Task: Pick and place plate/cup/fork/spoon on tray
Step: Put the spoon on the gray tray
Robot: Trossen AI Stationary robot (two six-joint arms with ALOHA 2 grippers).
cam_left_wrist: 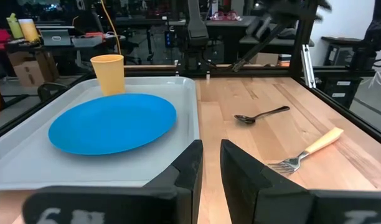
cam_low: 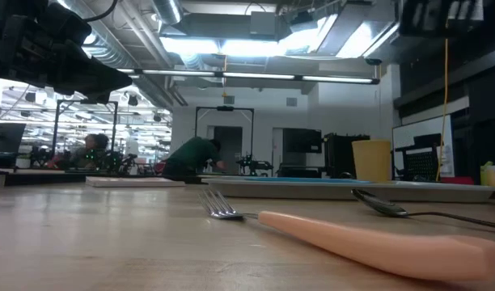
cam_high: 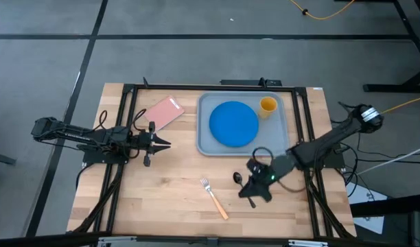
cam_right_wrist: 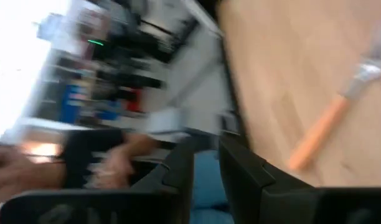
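The blue plate (cam_high: 233, 123) and the yellow-orange cup (cam_high: 267, 105) stand on the grey-blue tray (cam_high: 204, 140) at the table's far middle; they also show in the left wrist view as plate (cam_left_wrist: 112, 122), cup (cam_left_wrist: 109, 73) and tray (cam_left_wrist: 28, 155). The black spoon (cam_high: 239, 178) and the tan-handled fork (cam_high: 215, 197) lie flat on the wood in front of the tray. My right gripper (cam_high: 255, 193) hangs part open above the table, over the spoon's handle end and clear of it. My left gripper (cam_high: 166, 144) waits slightly open at the table's left, pointing toward the tray.
A pink rectangular card (cam_high: 163, 112) lies on the table left of the tray. Black frame rails (cam_high: 121, 171) run along the table's left and right sides. In the low view the fork (cam_low: 369, 238) and the spoon (cam_low: 385, 206) lie near the front edge. People show in the room behind.
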